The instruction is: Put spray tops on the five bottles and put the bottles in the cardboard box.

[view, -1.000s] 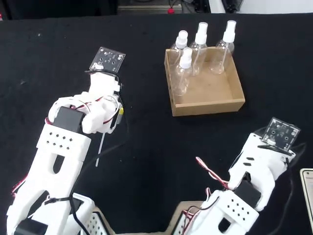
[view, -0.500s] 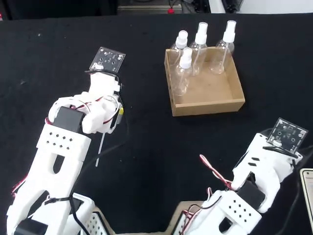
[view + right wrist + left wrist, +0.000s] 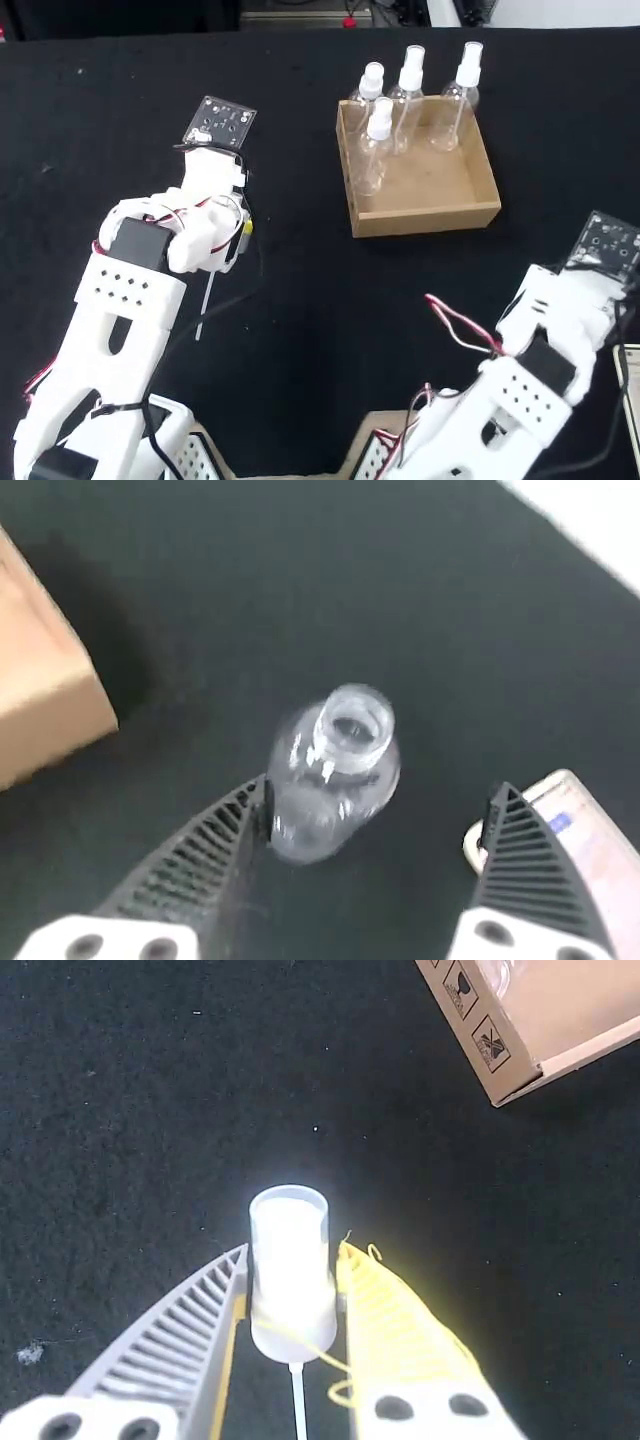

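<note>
Table: R gripper (wide) over bottle

Four capped bottles stand in cardboard box; fifth bottle upright, uncapped.

The cardboard box is brown, bottles clear, spray tops white, table black.

Your right gripper hangs over the black table with its two dark ribbed fingers spread wide, and a clear bottle stands upright between them, its round neck uncapped and facing the camera. The bottle sits close against one finger and well apart from the other; you cannot tell whether it touches. A corner of the cardboard box lies near the bottle, and a flat pale card lies just beside the far finger.
</note>
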### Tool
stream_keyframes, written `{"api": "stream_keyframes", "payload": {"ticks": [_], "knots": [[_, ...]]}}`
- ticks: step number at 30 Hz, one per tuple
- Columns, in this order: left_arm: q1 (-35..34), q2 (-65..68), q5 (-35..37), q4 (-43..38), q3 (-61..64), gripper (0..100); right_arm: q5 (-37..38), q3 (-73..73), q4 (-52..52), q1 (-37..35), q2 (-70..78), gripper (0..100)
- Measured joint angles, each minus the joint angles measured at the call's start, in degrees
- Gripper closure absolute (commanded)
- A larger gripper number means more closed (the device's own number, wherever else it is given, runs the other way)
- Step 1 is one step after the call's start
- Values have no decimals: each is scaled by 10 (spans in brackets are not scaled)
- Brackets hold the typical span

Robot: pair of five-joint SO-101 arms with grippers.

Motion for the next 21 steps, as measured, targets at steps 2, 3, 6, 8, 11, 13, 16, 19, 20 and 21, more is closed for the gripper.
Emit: {"api": "stream_keyframes", "payload": {"ticks": [2, 3, 6, 8, 11, 13, 16, 19, 20, 21], "knots": [[0, 0, 0, 0, 0, 920, 0, 0, -2, 0, 5, 685], [0, 0, 0, 0, 0, 920, 0, 0, -7, 0, 5, 686], [0, 0, 0, 0, 0, 920, 0, 10, -47, 0, 5, 688], [0, 0, 0, 0, 0, 920, 0, 36, -90, 0, 5, 688], [0, 0, 0, 0, 0, 920, 0, 76, -148, 0, 5, 688], [0, 0, 0, 0, 0, 920, 0, 82, -159, 0, 5, 688], [0, 0, 0, 0, 0, 920, 0, 82, -167, 0, 5, 688], [0, 0, 0, 0, 0, 920, 0, 88, -171, 0, 5, 688], [0, 0, 0, 0, 0, 920, 0, 90, -173, 0, 5, 688], [0, 0, 0, 0, 0, 920, 0, 94, -173, 0, 5, 688]]}}
